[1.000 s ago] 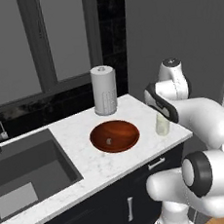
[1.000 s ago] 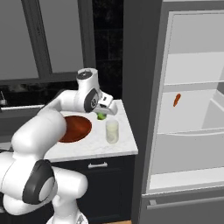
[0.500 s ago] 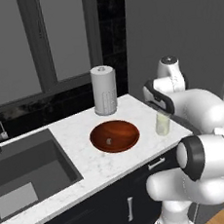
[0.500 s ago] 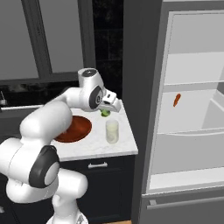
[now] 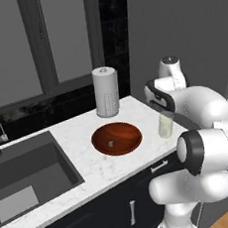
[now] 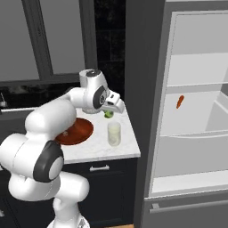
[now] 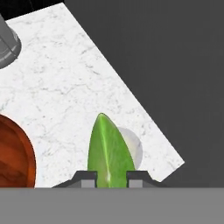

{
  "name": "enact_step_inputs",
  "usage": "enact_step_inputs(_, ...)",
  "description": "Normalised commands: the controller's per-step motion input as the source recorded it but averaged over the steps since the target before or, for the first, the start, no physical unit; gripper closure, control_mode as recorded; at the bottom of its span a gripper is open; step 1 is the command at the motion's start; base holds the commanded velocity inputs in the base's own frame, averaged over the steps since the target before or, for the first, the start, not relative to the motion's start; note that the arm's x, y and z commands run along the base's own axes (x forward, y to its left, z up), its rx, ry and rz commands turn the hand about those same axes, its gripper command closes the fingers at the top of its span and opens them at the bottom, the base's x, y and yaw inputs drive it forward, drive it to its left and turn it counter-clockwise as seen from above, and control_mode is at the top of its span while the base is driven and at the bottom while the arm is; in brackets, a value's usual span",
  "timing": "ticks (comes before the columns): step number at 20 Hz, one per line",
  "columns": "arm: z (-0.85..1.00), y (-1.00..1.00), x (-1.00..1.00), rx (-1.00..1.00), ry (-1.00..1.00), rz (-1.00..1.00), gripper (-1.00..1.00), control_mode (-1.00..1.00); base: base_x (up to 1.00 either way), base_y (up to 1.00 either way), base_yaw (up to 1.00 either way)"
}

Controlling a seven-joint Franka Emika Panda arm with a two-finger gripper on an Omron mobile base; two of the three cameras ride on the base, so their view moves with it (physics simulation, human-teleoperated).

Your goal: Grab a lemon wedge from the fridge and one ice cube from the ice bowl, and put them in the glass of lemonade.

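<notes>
My gripper [image 6: 108,113] is shut on the lemon wedge [image 6: 108,115], a yellow-green sliver held just above the counter. In the hand view the wedge [image 7: 108,151] stands between the fingertips [image 7: 87,176], and the glass of lemonade [image 7: 133,148] sits directly below and slightly behind it. The glass [image 5: 166,124] stands near the counter's right end, under my dark hand. Left of it lies the reddish-brown ice bowl [image 5: 116,138] with a small pale ice cube [image 5: 111,145] inside. The fridge [image 6: 196,120] stands open to the right.
A white paper-towel roll [image 5: 106,92] stands behind the bowl. The dark sink [image 5: 22,170] takes up the counter's left side. An orange-red stick-like item [image 6: 179,101] lies on a fridge shelf. The counter's right edge [image 7: 148,118] runs close beside the glass.
The hand with the wedge has edged slightly right and now hangs over the glass. The arm's elbow has swung round. Glass and bowl have not moved.
</notes>
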Motion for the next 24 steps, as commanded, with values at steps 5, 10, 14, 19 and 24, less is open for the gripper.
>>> enact_step_inputs(5, -0.46, -0.04, 0.0, -0.01, 0.0, 0.0, 1.0, -1.0, 0.0, 0.0, 0.0)
enact_step_inputs(10, -0.23, -0.06, 0.0, 0.0, -0.01, 0.0, 1.0, -1.0, 0.0, 0.0, 0.0)
enact_step_inputs(14, -0.06, -0.03, 0.07, 0.0, 0.0, 0.0, 1.0, -1.0, 0.0, 0.0, 0.0)
enact_step_inputs(19, 0.0, -0.1, 0.21, 0.0, 0.0, 0.0, 1.0, -1.0, 0.0, 0.0, 0.0)
enact_step_inputs(24, -0.07, -0.03, 0.01, 0.0, 0.0, 0.0, 1.0, -1.0, 0.0, 0.0, 0.0)
